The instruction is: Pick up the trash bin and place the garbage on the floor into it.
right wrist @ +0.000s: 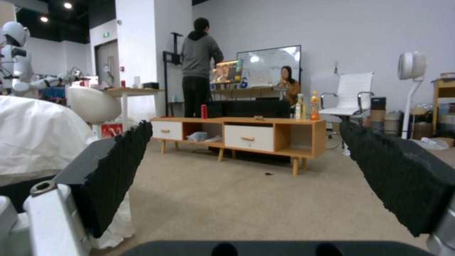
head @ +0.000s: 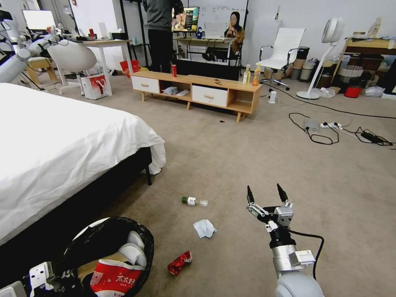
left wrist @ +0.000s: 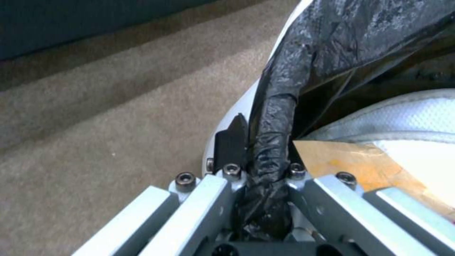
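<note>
The trash bin (head: 110, 231), white with a black liner, is at the lower left beside the bed. My left gripper (head: 57, 274) is shut on its rim; in the left wrist view the gripper (left wrist: 266, 142) pinches the black bag against the bin's white wall (left wrist: 234, 106). Inside lie a brown paper bag (left wrist: 360, 163), a red-and-white snack packet (head: 113, 278) and white tissues (head: 134, 251). On the floor (head: 247, 156) lie a clear green-capped bottle (head: 194, 201), a crumpled tissue (head: 204, 228) and a crushed red piece (head: 180, 262). My right gripper (head: 266, 194) hovers open, right of the tissue.
The bed (head: 53, 144) with its white sheet fills the left side. A low wooden cabinet (head: 198, 88) stands farther ahead, carrying upright bottles and a red can. Cables and a power strip (head: 330, 128) lie on the carpet at the right, near a fan (head: 326, 53).
</note>
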### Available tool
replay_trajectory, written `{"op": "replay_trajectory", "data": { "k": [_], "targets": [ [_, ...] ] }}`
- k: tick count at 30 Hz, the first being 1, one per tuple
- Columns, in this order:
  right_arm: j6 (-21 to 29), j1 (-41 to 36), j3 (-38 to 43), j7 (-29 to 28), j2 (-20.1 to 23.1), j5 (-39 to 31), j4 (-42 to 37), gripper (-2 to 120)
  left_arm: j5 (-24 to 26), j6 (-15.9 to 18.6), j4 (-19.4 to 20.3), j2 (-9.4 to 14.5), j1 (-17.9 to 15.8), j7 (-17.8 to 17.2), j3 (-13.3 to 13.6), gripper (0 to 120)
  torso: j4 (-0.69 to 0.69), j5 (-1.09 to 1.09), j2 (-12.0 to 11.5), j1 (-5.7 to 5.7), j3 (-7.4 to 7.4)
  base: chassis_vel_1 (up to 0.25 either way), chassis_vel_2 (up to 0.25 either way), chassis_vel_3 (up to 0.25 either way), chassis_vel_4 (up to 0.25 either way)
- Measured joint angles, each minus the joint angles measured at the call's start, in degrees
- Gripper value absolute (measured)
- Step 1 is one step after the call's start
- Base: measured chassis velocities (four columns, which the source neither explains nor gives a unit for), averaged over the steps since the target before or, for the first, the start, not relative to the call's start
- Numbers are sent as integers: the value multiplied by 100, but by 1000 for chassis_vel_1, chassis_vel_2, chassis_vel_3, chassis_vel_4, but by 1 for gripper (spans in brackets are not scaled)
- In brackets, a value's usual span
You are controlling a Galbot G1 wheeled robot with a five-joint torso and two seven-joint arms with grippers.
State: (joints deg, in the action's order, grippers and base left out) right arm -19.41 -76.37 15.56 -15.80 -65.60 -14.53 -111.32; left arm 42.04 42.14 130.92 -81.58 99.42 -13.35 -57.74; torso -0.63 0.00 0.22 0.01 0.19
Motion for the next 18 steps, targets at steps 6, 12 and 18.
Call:
{"op": "replay_trajectory", "data": {
  "k": [6,12,18],
  "targets": [
    [-10,-4,-20,24,0,-1,-4,100,-2,0,3,1,10,1,0,1,2,0,0,0,-1,-18,15,19,-20],
    [-12,0,-21,37,-4,5,-7,100,-4,0,14,8,22,7,-1,1,1,0,0,-1,-1,0,0,0,0],
    [-38,-13,0,52,-4,20,3,100,-8,0,13,1,12,10,4,1,1,0,0,0,-1,0,0,0,0]
  ]
}}
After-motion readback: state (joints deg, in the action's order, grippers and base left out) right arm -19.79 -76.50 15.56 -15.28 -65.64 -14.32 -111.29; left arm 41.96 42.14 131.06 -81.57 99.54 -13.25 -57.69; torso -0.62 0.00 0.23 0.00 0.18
